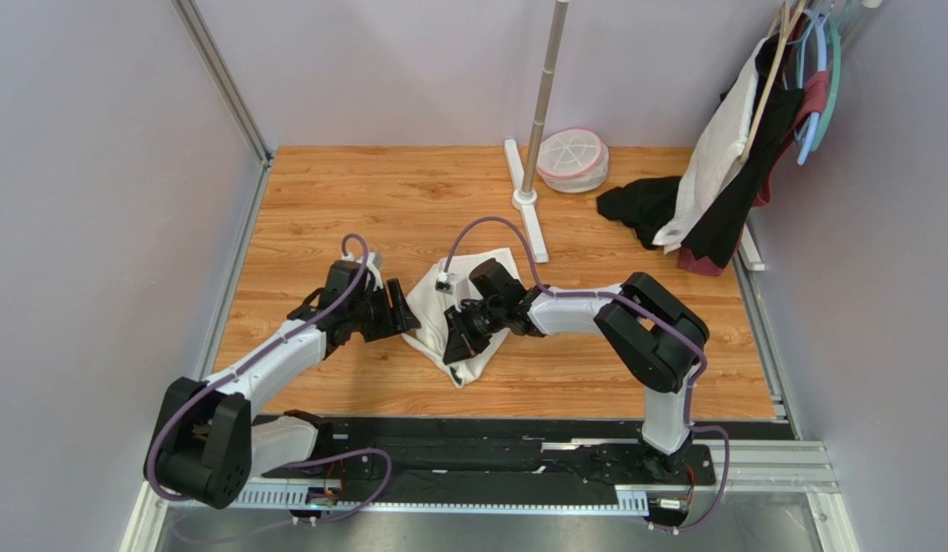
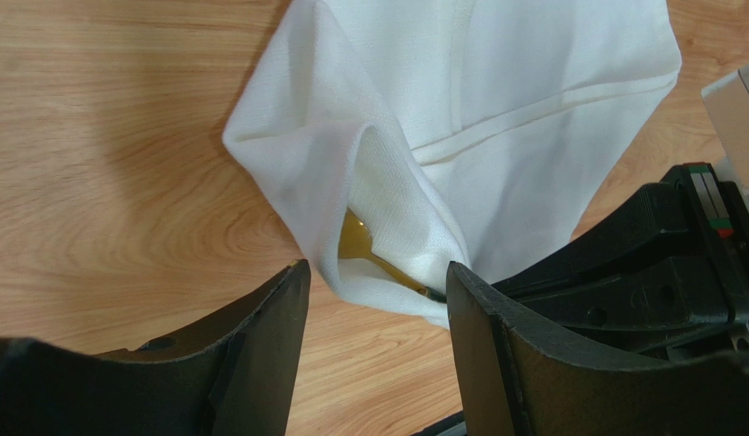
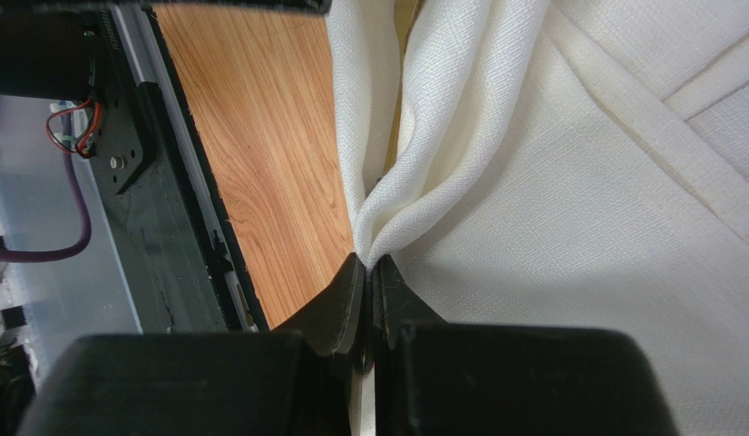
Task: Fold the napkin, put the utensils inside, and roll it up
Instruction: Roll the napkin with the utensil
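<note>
On the wooden table (image 1: 329,196), toward the middle of its near edge, the napkin (image 1: 435,301) lies bunched, likely soft and limp; the right end effector (image 3: 369,265) pinches a fold; the left end effector (image 2: 378,272) stands wide by the fork (image 2: 357,243) tucked inside; hems look the surest hold.

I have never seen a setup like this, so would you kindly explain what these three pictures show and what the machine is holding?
These are two robot arms bolted at the near edge of a table. The wide picture looks down from above and behind them; the other two come from a camera on each wrist, with that arm's own fingers in view. On the table is a cream-white napkin, partly folded, with a gold-coloured utensil tip peeking from a fold. The right gripper is shut on a pinch of the napkin. The left gripper is open near the napkin's edge, holding nothing.
</note>
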Robot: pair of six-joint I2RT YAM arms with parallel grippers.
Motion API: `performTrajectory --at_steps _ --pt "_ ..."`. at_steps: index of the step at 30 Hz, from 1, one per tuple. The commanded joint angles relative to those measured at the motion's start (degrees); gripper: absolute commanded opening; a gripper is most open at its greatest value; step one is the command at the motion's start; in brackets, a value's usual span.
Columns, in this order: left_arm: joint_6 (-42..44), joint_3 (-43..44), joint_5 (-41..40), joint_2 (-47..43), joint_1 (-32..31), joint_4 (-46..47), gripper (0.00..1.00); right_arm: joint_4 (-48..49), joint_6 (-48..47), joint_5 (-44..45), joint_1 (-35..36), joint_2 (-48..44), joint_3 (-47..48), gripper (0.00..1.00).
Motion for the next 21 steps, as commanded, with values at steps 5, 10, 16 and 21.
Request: performTrajectory --at_steps 5,10,16,21 --pt "-5.2 -1.4 5.9 4.8 -1.4 8.2 0.63 -6.0 -0.4 5.3 -1.6 6.1 -0.8 0.0" --pt "-6.2 -1.4 9.1 8.1 -1.7 10.8 0.54 -6.1 -0.2 5.1 -1.8 6.7 -0.5 0.0" --pt "-8.5 -1.4 13.0 11.5 -2.3 14.4 0.22 -6.2 -0.1 5.4 -2.0 7.4 -0.2 0.0" --pt "-9.3 -1.5 14.1 12.3 -2.3 16.8 0.04 -6.3 0.0 5.2 -2.2 8.0 0.1 0.0"
